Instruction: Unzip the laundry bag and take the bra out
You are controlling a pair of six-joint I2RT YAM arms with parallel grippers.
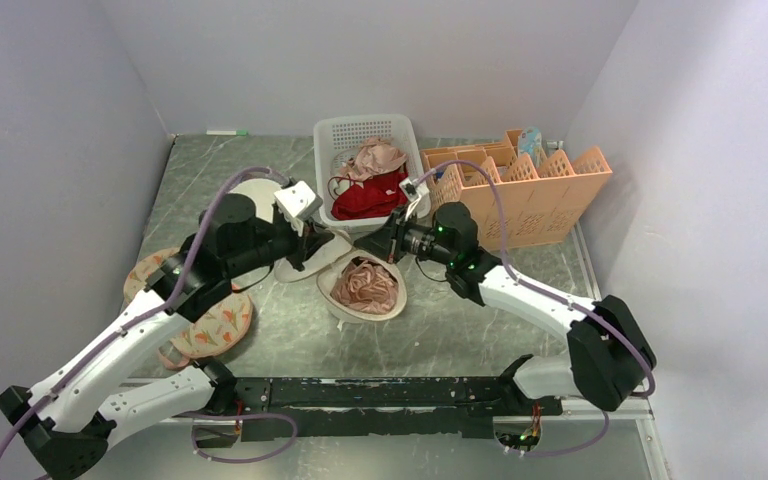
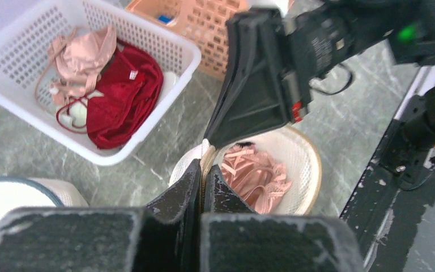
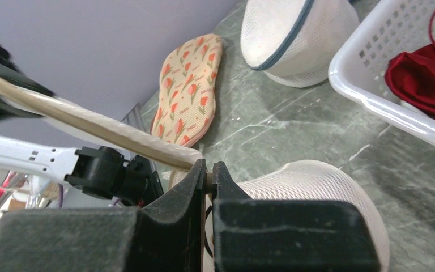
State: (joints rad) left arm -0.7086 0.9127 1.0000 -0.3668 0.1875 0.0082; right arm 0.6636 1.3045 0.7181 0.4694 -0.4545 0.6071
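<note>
Grey marbled bench (image 1: pixel 440 320) carries the laundry bag (image 1: pixel 332 305) at its middle, lying open with the pink bra (image 1: pixel 365 285) in its lower half. Both tools are pinched narrow on the bag's cream edge, the left tool (image 1: pixel 325 243) and right tool (image 1: pixel 368 243) about a hand's width apart. The bra lies just toward the bases from both, and the right arm looks slightly nearer. The left wrist view shows the bra inside; the right wrist view shows only outer mesh and a taut flap.
</note>
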